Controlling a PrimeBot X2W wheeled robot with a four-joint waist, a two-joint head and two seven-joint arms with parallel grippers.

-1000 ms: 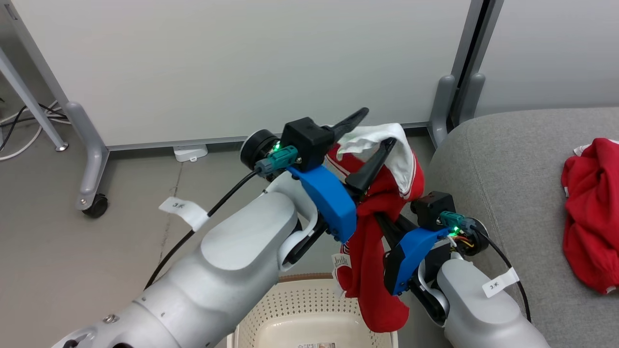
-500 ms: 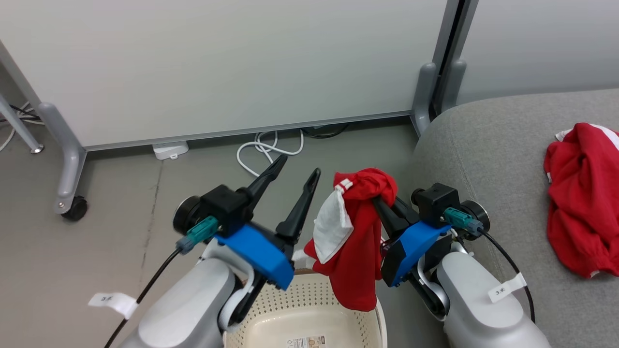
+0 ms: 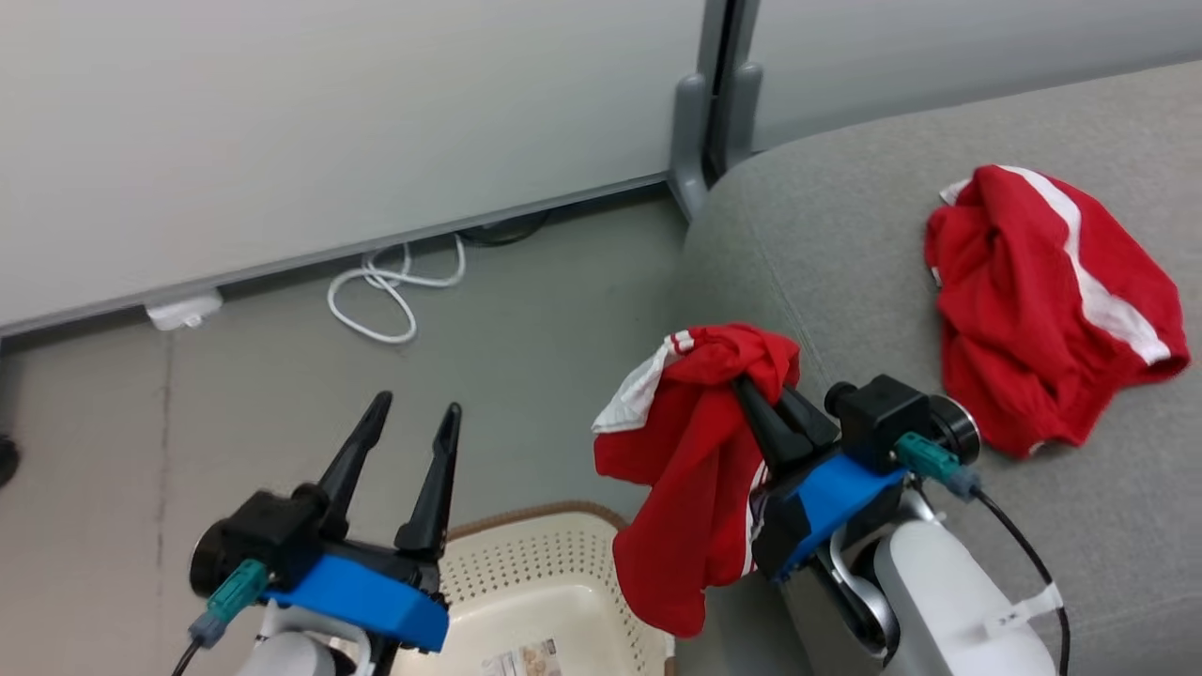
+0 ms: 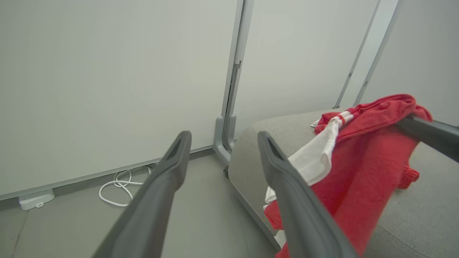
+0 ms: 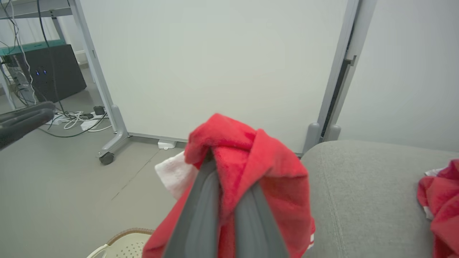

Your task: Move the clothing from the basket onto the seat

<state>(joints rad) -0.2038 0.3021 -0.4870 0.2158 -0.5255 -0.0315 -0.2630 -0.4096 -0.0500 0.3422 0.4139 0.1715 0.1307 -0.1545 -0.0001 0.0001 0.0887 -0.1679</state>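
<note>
drooping from the right tool (image 3: 748, 390): crumpled red clothing (image 3: 685, 469) (white-trimmed).

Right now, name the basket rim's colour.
The basket rim is brown, clearest in the head view.

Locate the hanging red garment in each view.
Head view: garment, lower centre, right of middle.
Left wrist view: right half, in front of the seat.
Right wrist view: bottom centre, bunched up.
Landmark: grey post at the seat's corner, in all three.
</note>
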